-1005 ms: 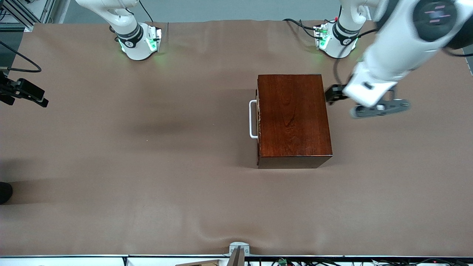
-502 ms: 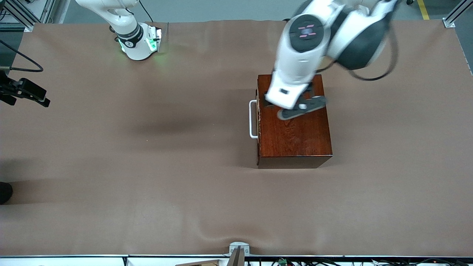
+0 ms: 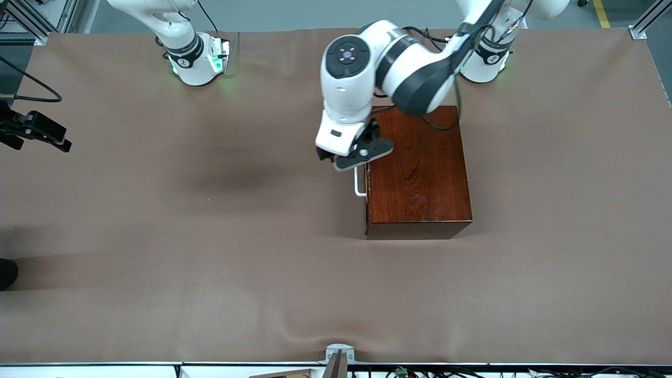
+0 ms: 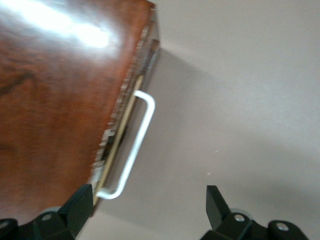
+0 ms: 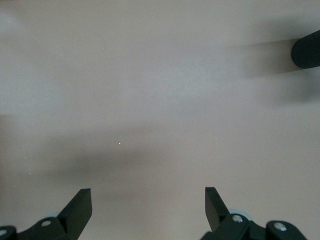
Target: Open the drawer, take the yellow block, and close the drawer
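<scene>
The left hand (image 4: 147,212) is hovering wide open, empty, over the white handle (image 4: 131,147); the drawer (image 3: 367,173) is sitting shut. The right hand (image 5: 147,210) is waiting open over bare bench (image 5: 160,90).

Brown cloth and edge clutter around the work area

A brown cloth (image 3: 210,236) is covering the table, wrinkling near a small grey bracket (image 3: 338,353) at the front edge, while a black cable (image 3: 31,86) is looping above a black clamp (image 3: 37,131) at the right arm's end.
</scene>
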